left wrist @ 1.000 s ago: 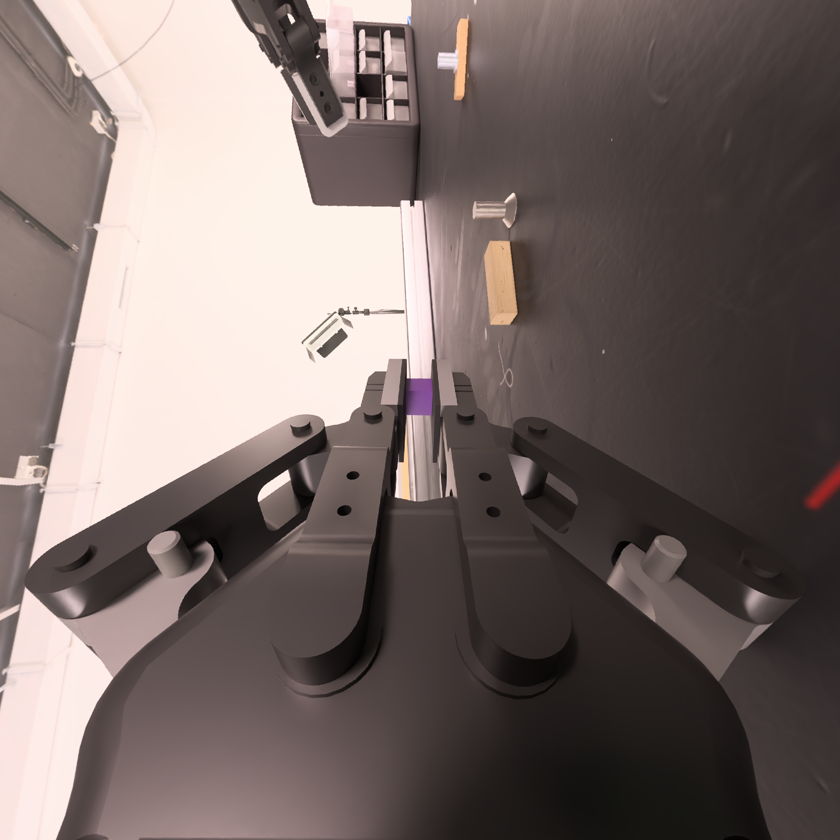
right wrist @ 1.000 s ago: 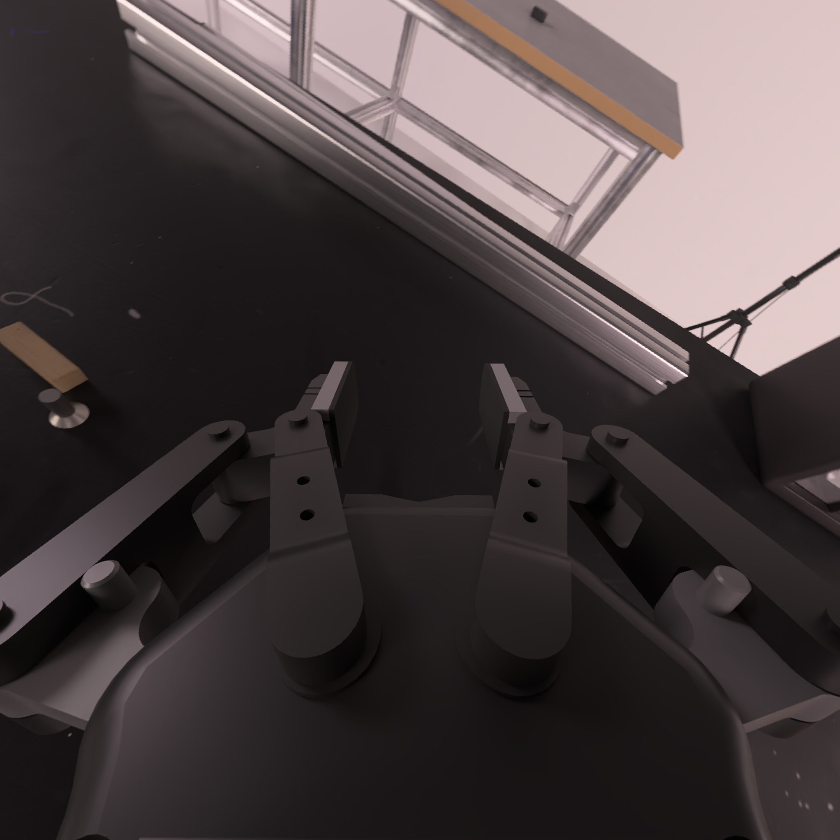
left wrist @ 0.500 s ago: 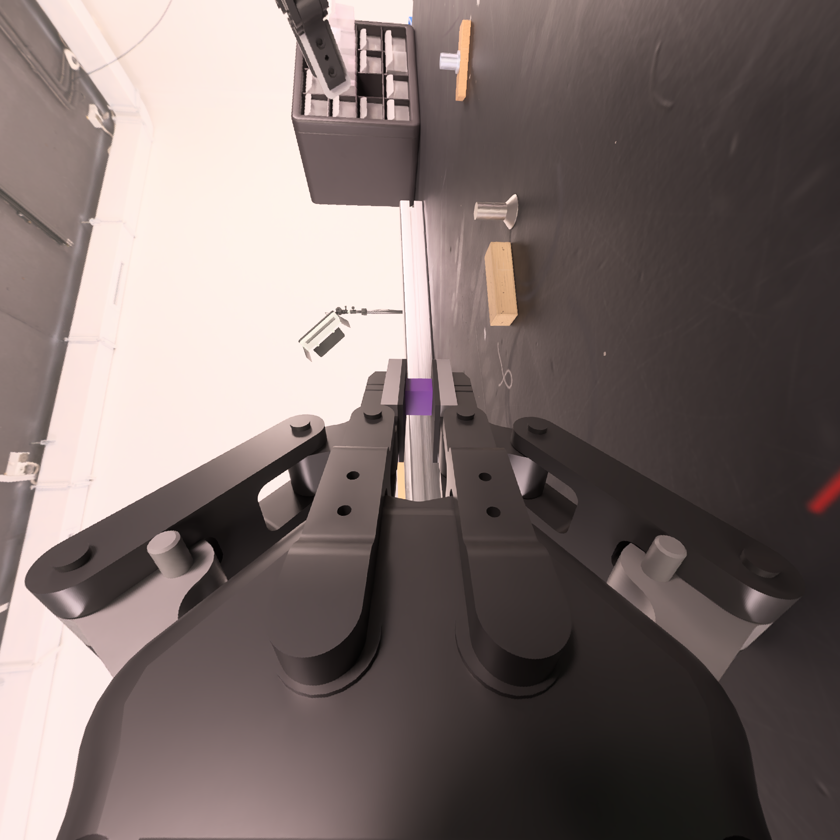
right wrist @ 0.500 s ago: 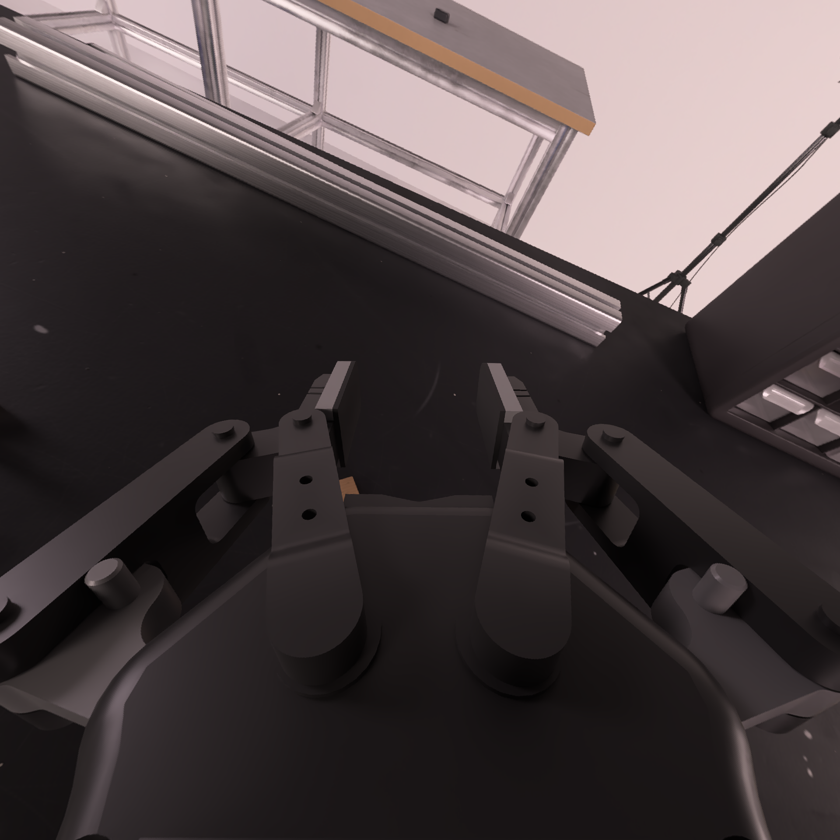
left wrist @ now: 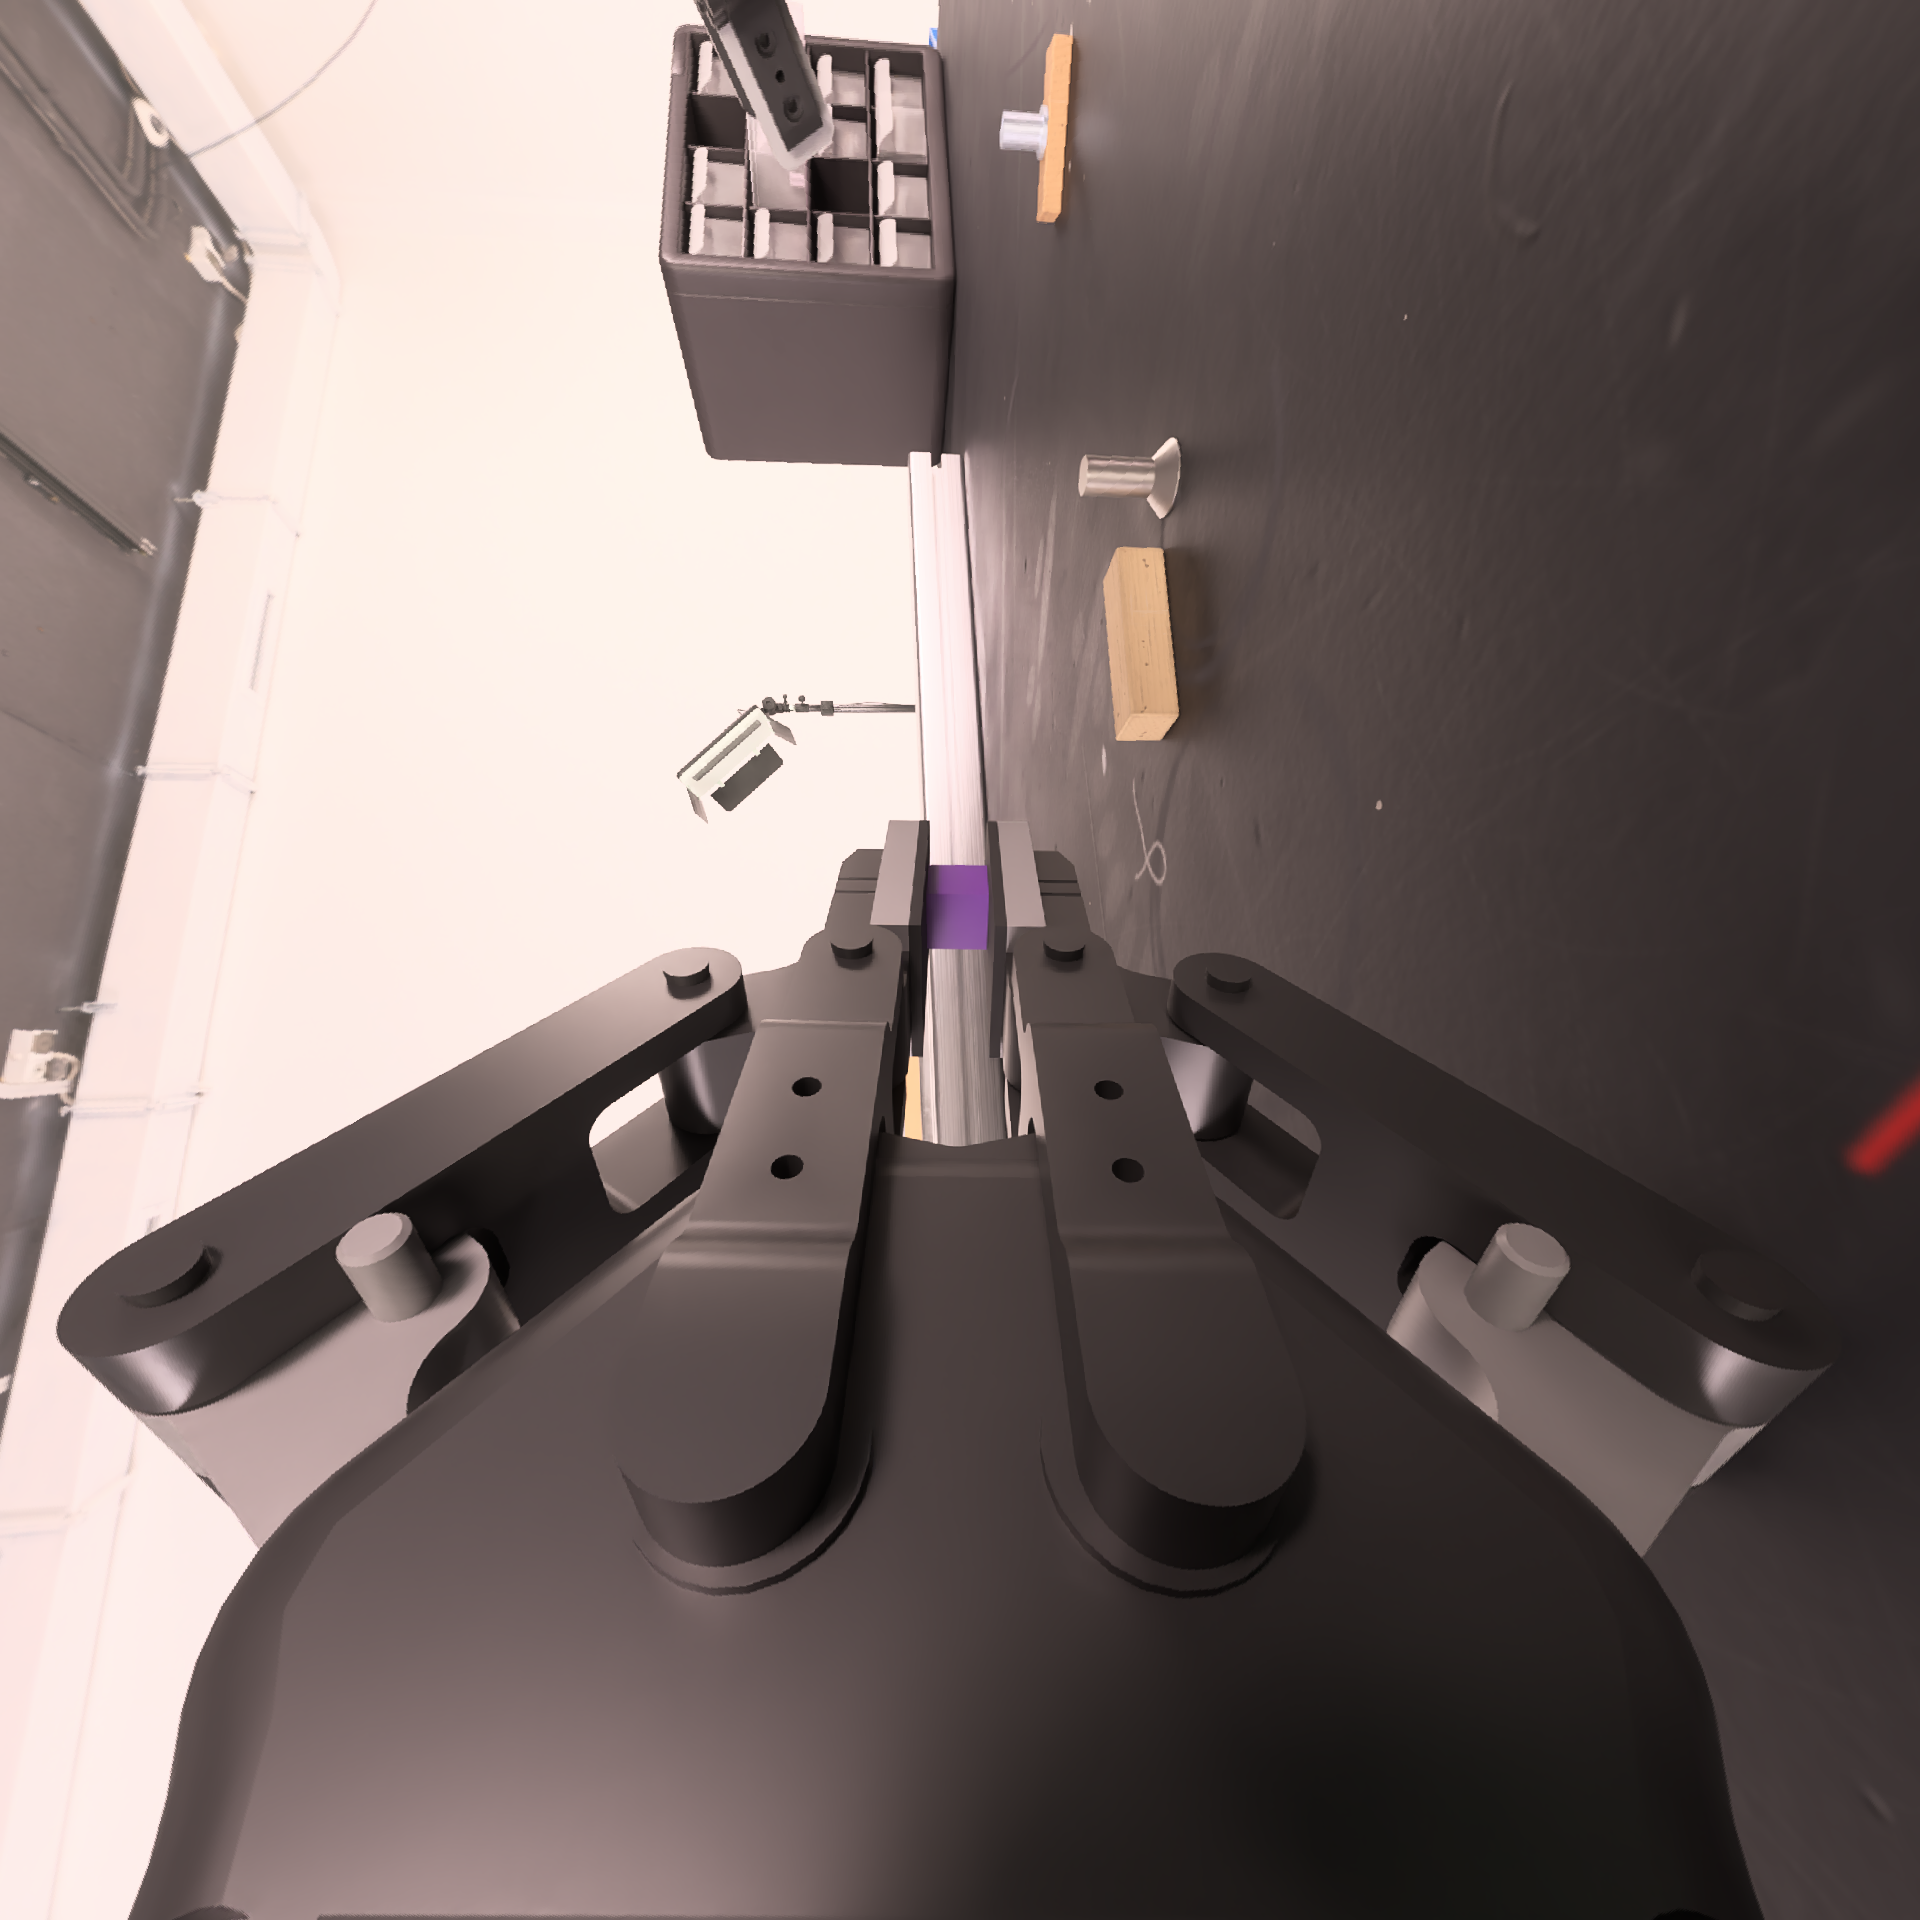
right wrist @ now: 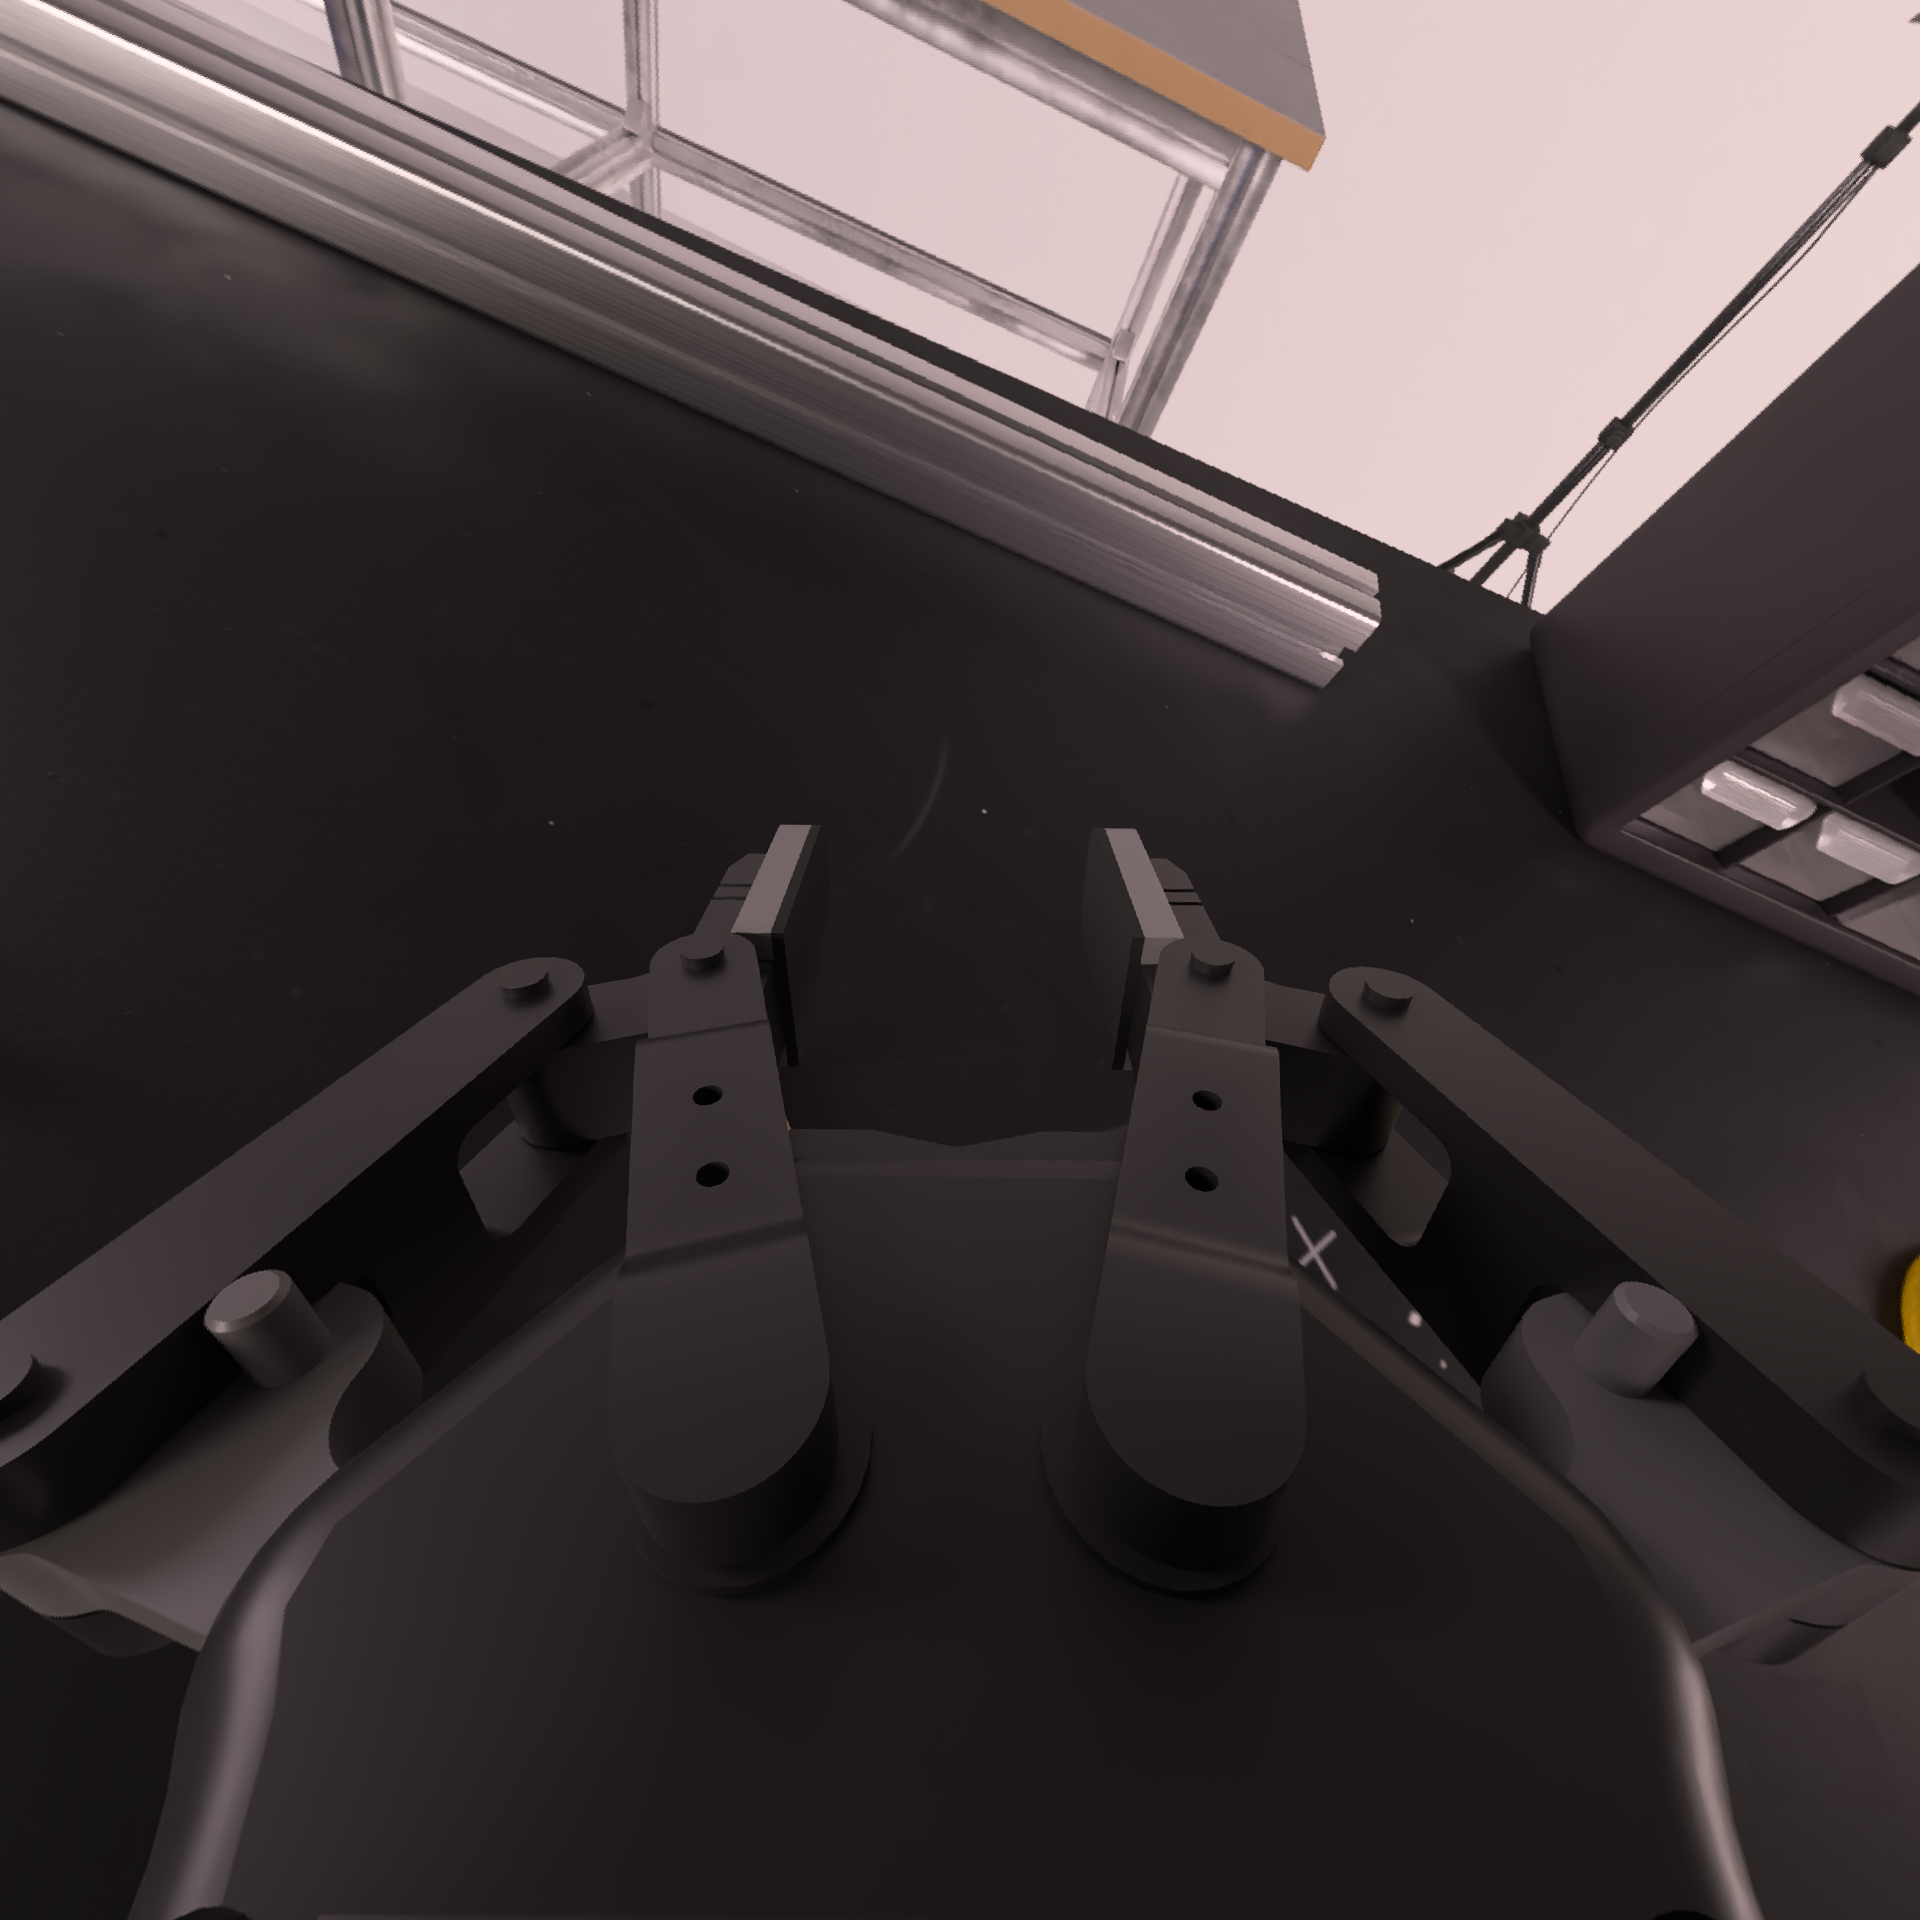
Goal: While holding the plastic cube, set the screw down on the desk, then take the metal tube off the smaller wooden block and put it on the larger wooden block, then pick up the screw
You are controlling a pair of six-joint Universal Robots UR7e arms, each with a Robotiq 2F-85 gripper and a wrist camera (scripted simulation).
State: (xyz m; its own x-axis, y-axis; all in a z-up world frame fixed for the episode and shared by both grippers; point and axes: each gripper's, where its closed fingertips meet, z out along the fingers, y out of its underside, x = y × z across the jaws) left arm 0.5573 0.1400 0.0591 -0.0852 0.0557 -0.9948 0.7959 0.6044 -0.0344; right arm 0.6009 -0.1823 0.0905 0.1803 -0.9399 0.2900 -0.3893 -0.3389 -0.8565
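My left gripper (left wrist: 956, 883) is shut on a small purple plastic cube (left wrist: 956, 909), held above the desk edge. In the left wrist view a silver screw (left wrist: 1127, 476) stands on its head on the black desk. A thick wooden block (left wrist: 1141, 644) lies beside it. Farther off, a short metal tube (left wrist: 1023, 130) stands on a thin wooden block (left wrist: 1055, 125). My right gripper (right wrist: 951, 883) is open and empty above bare desk. One of its fingers (left wrist: 774, 104) shows in front of the dark box. The right wrist view shows neither blocks, tube nor screw.
A dark box of small compartments (left wrist: 810, 260) stands at the desk's edge, also at the right of the right wrist view (right wrist: 1714, 675). An aluminium rail (left wrist: 945, 644) runs along that edge (right wrist: 727, 312). A metal-framed table (right wrist: 935, 104) stands beyond the desk.
My right gripper has moved away from the thick block and screw toward the compartment box; both have left its view. It stays open. My left gripper has held still with the cube.
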